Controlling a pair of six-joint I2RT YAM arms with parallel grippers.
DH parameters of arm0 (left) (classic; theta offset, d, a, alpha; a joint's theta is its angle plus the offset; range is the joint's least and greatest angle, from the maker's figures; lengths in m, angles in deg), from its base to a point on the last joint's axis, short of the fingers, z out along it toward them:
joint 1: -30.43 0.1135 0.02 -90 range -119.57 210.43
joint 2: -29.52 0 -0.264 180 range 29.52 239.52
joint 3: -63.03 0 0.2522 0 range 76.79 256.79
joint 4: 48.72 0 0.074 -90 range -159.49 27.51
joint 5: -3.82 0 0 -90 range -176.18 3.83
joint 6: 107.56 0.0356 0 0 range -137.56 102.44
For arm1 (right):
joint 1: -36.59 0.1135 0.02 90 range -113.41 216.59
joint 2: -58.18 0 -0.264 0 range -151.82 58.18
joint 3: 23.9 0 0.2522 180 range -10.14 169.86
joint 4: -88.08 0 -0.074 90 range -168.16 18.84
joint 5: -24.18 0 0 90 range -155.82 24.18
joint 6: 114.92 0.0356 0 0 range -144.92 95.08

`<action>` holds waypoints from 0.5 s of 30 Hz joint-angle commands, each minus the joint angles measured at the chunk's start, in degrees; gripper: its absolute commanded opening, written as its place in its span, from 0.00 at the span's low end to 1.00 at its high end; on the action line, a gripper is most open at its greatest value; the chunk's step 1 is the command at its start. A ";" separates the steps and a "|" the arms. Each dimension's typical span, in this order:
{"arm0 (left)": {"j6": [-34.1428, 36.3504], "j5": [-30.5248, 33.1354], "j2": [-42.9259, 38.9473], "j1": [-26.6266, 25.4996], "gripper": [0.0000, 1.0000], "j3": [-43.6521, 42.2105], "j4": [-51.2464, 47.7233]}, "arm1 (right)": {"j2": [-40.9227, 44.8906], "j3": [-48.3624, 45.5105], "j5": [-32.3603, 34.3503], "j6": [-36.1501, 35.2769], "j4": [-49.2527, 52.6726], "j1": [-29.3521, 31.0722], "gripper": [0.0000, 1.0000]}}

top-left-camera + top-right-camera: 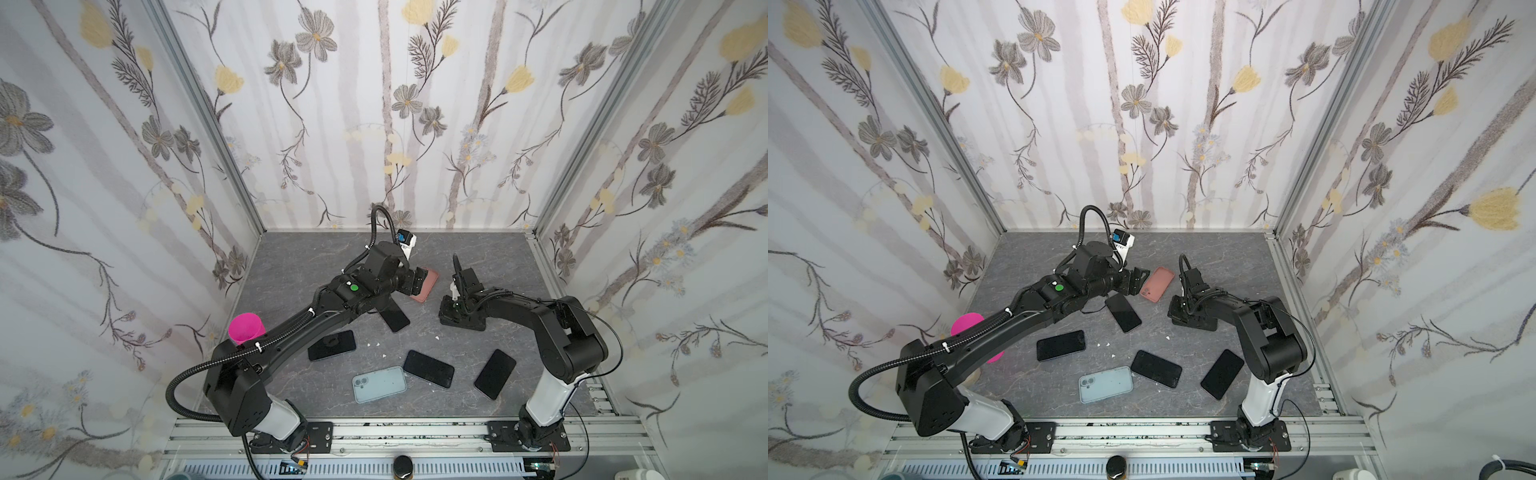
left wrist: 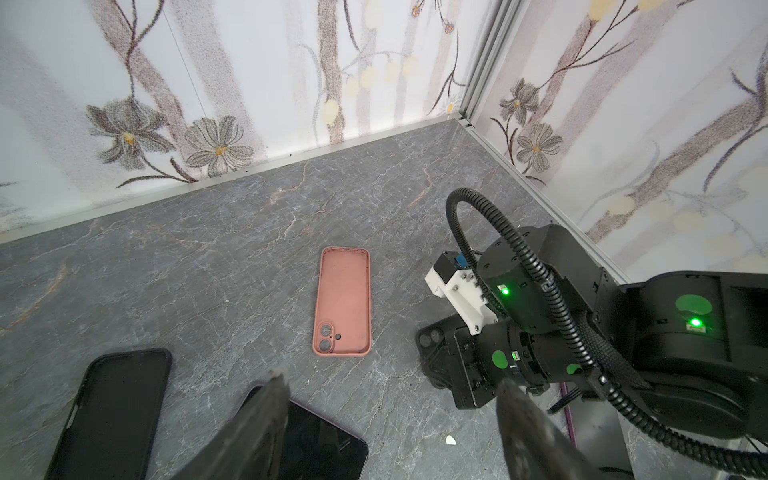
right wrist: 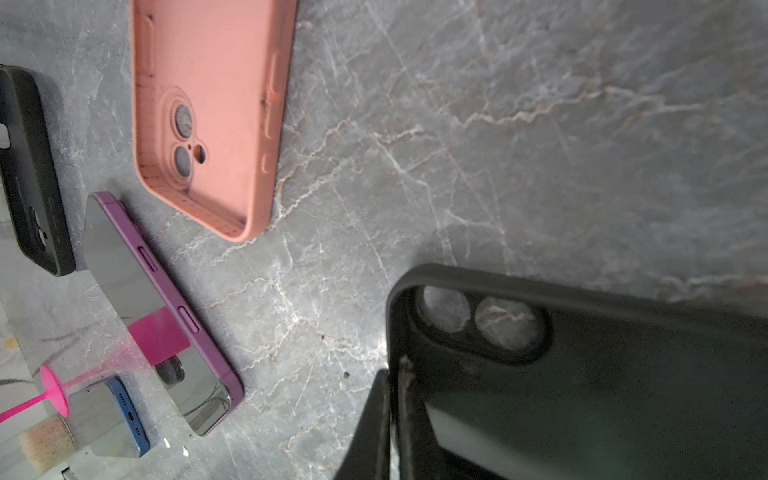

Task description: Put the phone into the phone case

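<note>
**1. Purple phone** (image 1: 1123,312): lies flat on your grey marble table (image 1: 1034,270), screen up, mid-table. In both top views its long axis runs on a diagonal, far-left to near-right. With the glass upward you cannot tell which end carries the camera.

**2. Pink phone case** (image 1: 1157,284): lies flat with its open side up, near the phone's far end but apart from it. Its long axis runs near-left to far-right. The camera cutout is at the near-left end, toward the left gripper.

**3. Black phone case** (image 3: 582,386): sits low at the table, to the right of the pink case. Marble shows through its camera holes, which are at the end nearest the pinched edge.

**4. Left gripper** (image 2: 395,415): your fingers here are spread wide and hold nothing. It hovers over the purple phone's far end, with the pink case ahead.

**5. Right gripper** (image 3: 394,368): the fingers are closed tight on the black phone case's side wall, one inside the rim and one outside.

**6. Sundries:**
- Three dark slabs (image 1: 1156,368) lie in the near half of the table. You cannot tell whether they are phones or cases.
- A light-blue case (image 1: 1106,384) lies among them, open side up.
- A pink cup (image 1: 246,328) stands behind the left arm.
</note>
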 commanded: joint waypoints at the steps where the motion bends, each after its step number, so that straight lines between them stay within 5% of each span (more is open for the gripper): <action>1: 0.75 0.65 -0.26 -0.02 0.78 -0.17 1.92 | -0.12 0.29 -0.67 -0.88 2.06 1.05 0.09; 15: 0.73 0.83 -0.22 -0.04 0.78 -0.25 1.91 | 1.63 0.73 -0.27 -4.33 7.46 4.55 0.12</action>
